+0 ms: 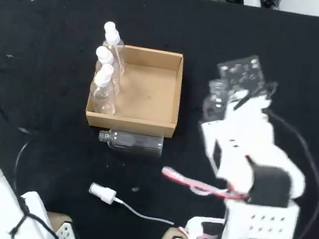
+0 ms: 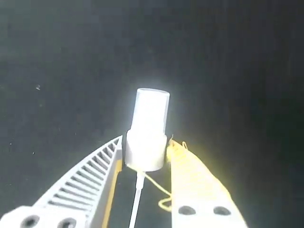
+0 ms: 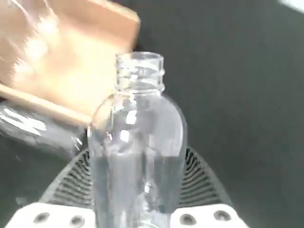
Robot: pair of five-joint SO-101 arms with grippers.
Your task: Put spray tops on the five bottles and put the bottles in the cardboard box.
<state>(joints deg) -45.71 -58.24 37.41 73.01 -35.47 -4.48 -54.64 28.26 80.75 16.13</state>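
Left gripper (image 2: 145,147): clamped on a top (image 2: 151,118).
Right gripper (image 3: 138,166): gripping an open bottle (image 3: 137,118), held beside the box (image 1: 152,88).
Done: three capped bottles (image 1: 105,81) standing in the box.
Outstanding: lying bottle (image 1: 132,142) uncapped, just beside the box front; spare top (image 1: 103,193) near it. By my judgement, two bottles remain to cap and box.

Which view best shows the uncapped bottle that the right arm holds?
The right wrist view: the bottle stands close up in the right tool, neck open. In the high view it is a faint shape beside the arm.
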